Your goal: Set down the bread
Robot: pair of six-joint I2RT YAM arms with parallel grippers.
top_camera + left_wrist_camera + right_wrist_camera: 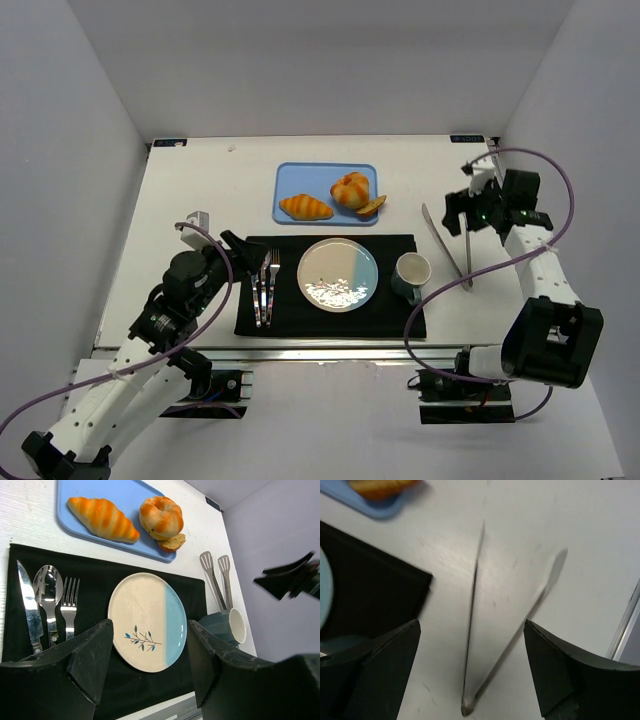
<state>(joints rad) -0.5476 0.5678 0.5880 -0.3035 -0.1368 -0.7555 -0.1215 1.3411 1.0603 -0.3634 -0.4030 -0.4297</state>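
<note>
Bread [305, 207] lies on the tray [290, 178] beyond the plate [338, 275]; my left fingers [230, 244] are spread, empty, beside the cutlery [266, 285], and my right fingers [460, 211] are spread, empty, above the tongs [447, 250] on the tabletop [200, 180].

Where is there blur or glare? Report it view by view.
Top external: sharp, with a white glare patch on the plate. Left wrist: crisp, croissant and spoon well defined. Right wrist: smeared throughout, the tongs blurred and tray corner soft.

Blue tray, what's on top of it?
On the blue tray: a croissant, a round bun, and a small bread piece against the bun. The tray surface beneath them is hidden.
</note>
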